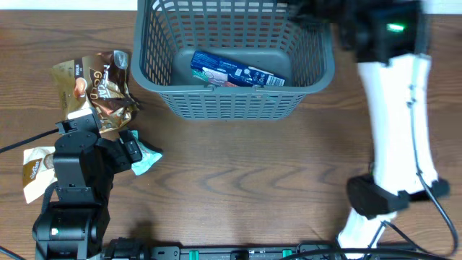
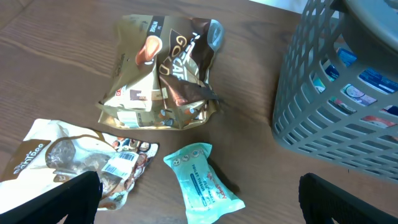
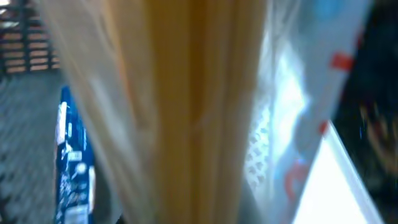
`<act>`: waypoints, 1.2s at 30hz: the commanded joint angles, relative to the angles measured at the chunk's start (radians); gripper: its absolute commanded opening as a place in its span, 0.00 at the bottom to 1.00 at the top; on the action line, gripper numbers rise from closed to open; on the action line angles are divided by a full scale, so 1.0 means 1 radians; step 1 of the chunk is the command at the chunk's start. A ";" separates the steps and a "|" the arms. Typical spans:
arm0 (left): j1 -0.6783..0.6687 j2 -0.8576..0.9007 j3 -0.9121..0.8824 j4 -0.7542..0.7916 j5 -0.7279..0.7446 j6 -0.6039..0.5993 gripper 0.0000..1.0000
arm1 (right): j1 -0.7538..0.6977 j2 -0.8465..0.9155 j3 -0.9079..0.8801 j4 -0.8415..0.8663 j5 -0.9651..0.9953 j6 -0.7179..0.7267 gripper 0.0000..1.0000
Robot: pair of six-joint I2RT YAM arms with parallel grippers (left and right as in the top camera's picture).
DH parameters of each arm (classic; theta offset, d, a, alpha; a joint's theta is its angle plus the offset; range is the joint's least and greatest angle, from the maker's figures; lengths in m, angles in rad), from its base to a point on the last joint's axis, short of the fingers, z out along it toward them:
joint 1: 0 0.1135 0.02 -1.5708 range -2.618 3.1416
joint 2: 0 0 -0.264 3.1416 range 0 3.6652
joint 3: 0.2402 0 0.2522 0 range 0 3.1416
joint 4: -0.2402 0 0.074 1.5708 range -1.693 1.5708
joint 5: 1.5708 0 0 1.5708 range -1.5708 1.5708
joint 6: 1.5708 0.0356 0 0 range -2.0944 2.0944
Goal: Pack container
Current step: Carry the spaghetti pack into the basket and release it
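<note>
Wood-grain desk (image 1: 238, 180), wide bare stretch at centre. Container (image 1: 231, 105) sits at the far edge, a blue packet (image 1: 238, 71) flat on its base.

Right end effector (image 1: 321, 14) hangs over the container's right rear corner. A yellow pack (image 3: 186, 112) fills its wrist view and hides the fingers, so I cannot tell the grip.

Risk: the pack looks long and may catch rim or lattice and tip out.

Left end effector (image 2: 208, 205) is spread wide above the teal packet (image 2: 202, 180). The gold bag (image 2: 161, 74) is near and the white bag (image 2: 74, 162) just beside, so a finger may snag crinkled film.

Room: open desk to the packet's right, then the container wall.
</note>
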 commanded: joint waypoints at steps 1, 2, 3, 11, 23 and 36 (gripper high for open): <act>0.005 -0.003 0.025 -0.002 -0.007 -0.005 0.98 | 0.055 0.070 0.008 0.055 0.016 -0.190 0.01; 0.005 -0.003 0.025 -0.003 -0.007 -0.005 0.99 | 0.065 0.095 0.008 0.057 0.016 -0.192 0.01; 0.005 -0.003 0.025 -0.003 -0.007 -0.005 0.98 | 0.074 0.120 0.008 0.056 0.013 -0.192 0.01; 0.005 -0.003 0.025 -0.002 -0.003 -0.006 0.98 | 0.098 0.360 0.008 -0.035 -0.100 -0.190 0.01; 0.005 -0.003 0.025 -0.002 -0.004 -0.005 0.98 | 0.097 0.426 0.011 -0.144 -0.067 -0.061 0.94; 0.005 -0.003 0.025 -0.002 -0.004 -0.005 0.99 | -0.094 0.017 0.095 0.006 0.143 0.575 0.99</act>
